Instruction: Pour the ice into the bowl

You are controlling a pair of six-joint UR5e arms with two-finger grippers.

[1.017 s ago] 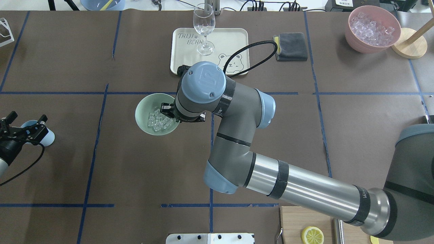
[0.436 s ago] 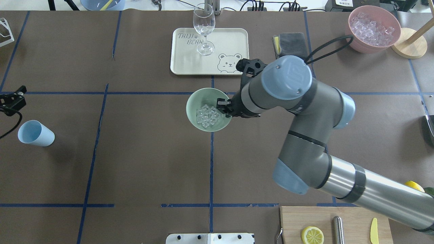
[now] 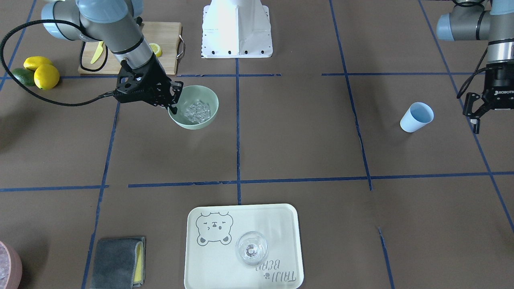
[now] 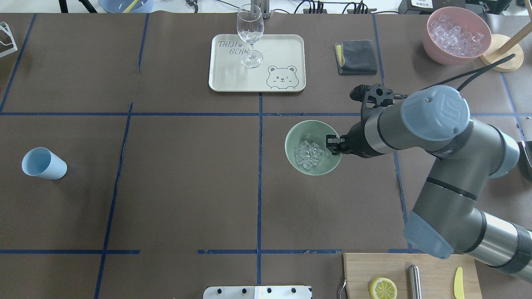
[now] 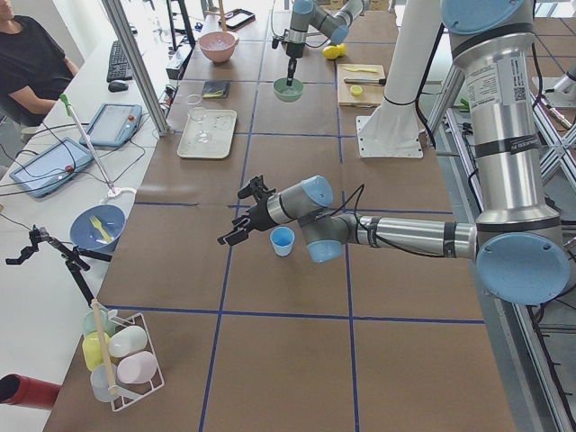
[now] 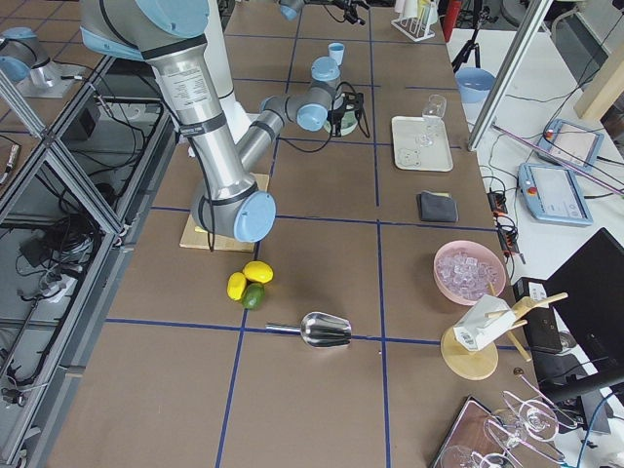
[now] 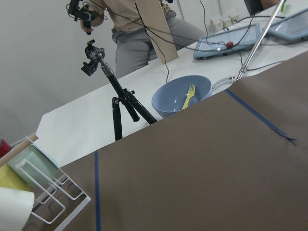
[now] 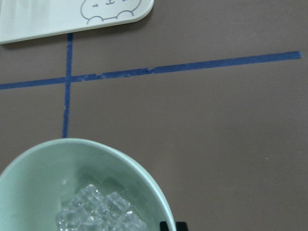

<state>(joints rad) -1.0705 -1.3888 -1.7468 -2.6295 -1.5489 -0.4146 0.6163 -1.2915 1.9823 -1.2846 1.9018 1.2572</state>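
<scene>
The pale mint-green bowl (image 4: 316,128) sits right of the table's centre line, with a heap of small clear ice cubes (image 4: 309,155) inside. My right gripper (image 4: 334,145) is shut on the bowl's right rim. In the front-facing view the bowl (image 3: 193,123), the ice (image 3: 195,110) and my right gripper (image 3: 172,105) show the same hold. The right wrist view shows the bowl's rim (image 8: 144,178) and the ice (image 8: 96,211) close up. The light blue cup (image 4: 43,163) stands empty at the far left. My left gripper (image 3: 473,120) hangs open and empty beside the cup (image 3: 417,117).
A cream tray (image 4: 286,45) with a wine glass (image 4: 250,35) stands at the back middle, with a grey cloth (image 4: 357,57) to its right. A pink bowl (image 4: 432,41) of ice is at the back right. A cutting board (image 4: 361,270) with a lemon half and a knife is at the front right.
My right gripper has moved the bowl with its ice from left of the centre line to right of it. My left arm has drawn back from the cup, out of the overhead view.
</scene>
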